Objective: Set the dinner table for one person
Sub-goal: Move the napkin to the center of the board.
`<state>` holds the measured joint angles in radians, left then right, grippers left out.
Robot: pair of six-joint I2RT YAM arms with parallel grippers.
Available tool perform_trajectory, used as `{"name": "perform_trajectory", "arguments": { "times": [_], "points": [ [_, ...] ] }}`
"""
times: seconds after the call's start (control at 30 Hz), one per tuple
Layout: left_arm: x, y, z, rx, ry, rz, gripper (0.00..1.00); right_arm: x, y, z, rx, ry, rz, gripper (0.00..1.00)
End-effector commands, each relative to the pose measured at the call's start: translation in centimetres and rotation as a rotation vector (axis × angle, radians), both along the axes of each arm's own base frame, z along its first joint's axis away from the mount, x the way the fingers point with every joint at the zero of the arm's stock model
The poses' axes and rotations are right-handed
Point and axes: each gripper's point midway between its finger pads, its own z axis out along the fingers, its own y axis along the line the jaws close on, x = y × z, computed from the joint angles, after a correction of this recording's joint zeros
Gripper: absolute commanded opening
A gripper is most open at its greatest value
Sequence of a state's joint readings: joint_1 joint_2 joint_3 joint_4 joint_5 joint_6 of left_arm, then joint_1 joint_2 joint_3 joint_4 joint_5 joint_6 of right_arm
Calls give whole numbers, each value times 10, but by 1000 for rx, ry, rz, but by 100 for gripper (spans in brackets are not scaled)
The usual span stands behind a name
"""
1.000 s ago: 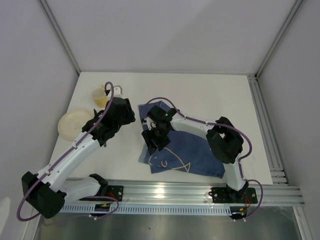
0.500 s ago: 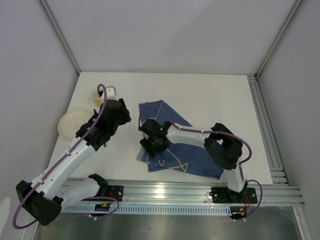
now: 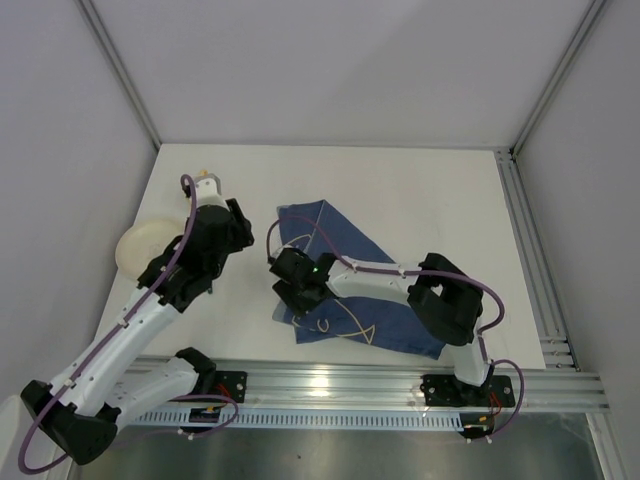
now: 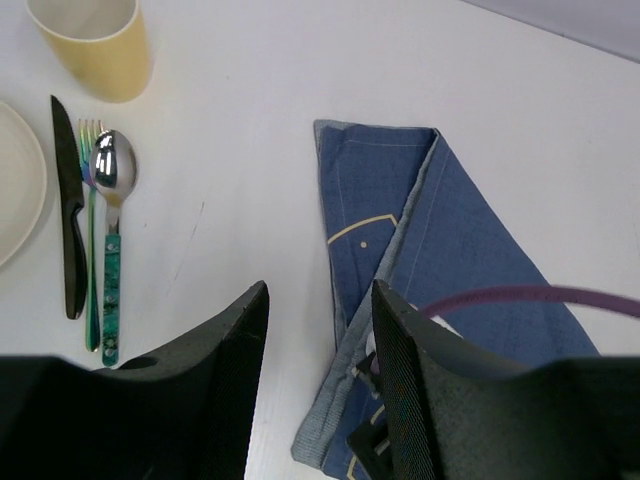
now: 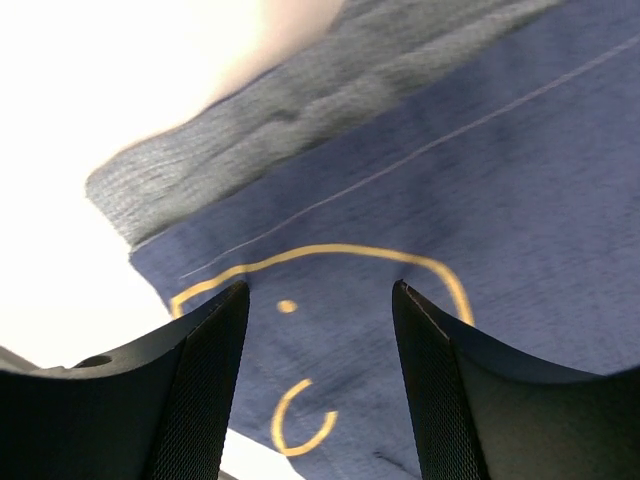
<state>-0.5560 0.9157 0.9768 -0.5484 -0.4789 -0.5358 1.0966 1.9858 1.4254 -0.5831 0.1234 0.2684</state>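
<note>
White matte dinner table [image 3: 420, 185], framed by silver rails, is seen from the top external camera filling the floor of the view. A dark blue cloth [image 3: 325, 225] with pale line drawings is spread towards the near edge, around the middle of the table. A cream plate [image 3: 138, 245] is set by the left edge. The left gripper [image 3: 206, 188] is held over the far-left part of the table, just beyond the plate; its jaws cannot be told here. The right gripper [image 3: 288, 288] is placed over the cloth's left border.

In the left wrist view, the left gripper [image 4: 315, 385] is shown spread open with nothing between its fingers [image 4: 225, 390]. Bare tabletop [image 4: 250, 120] is seen below it. A yellow cup [image 4: 95, 45] is stood at the far left. Nearer from it, a black knife [image 4: 68, 225], a fork [image 4: 91, 200] and a teal-handled spoon [image 4: 110, 190] are laid side by side, just beside the plate [image 4: 15, 195]. The cloth [image 4: 460, 240] is seen on the right, one border folded over. A purple cable [image 4: 520, 296] is seen crossing it.

In the right wrist view, the right gripper [image 5: 320, 385] is shown parted, gripping nothing. The cloth [image 5: 520, 180] is seen directly beneath, with yellow lines and a paler folded border. Contact with the cloth cannot be told. The white table [image 5: 80, 90] shows beyond the fold.
</note>
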Motion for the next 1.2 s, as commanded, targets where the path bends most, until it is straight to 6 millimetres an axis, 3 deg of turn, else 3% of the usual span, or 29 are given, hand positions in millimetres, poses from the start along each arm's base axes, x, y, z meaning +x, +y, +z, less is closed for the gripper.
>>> {"name": "perform_trajectory", "arguments": {
  "times": [0.0, 0.03, 0.3, 0.5, 0.63, 0.83, 1.17],
  "points": [
    [-1, 15, 8, 51, -34, 42, 50, -4, 23, 25, 54, -101, 45, 63],
    [0, 17, 10, 56, -39, 46, 50, -12, 27, 25, 45, -117, 70, 63],
    [-4, 19, 11, 62, -48, 39, 51, -18, 34, 25, -14, -213, 144, 62],
    [-6, 18, 8, 62, -46, 26, 52, -15, 40, 24, -46, -296, 177, 62],
    [-6, 17, 6, 62, -44, 16, 51, -16, 46, 11, -72, -297, 205, 61],
    [-7, 15, 5, 64, -45, 3, 52, -26, 63, 17, -73, -318, 258, 61],
    [-9, 15, 3, 61, -47, -10, 52, -35, 64, 10, -91, -308, 271, 62]
  ]
}}
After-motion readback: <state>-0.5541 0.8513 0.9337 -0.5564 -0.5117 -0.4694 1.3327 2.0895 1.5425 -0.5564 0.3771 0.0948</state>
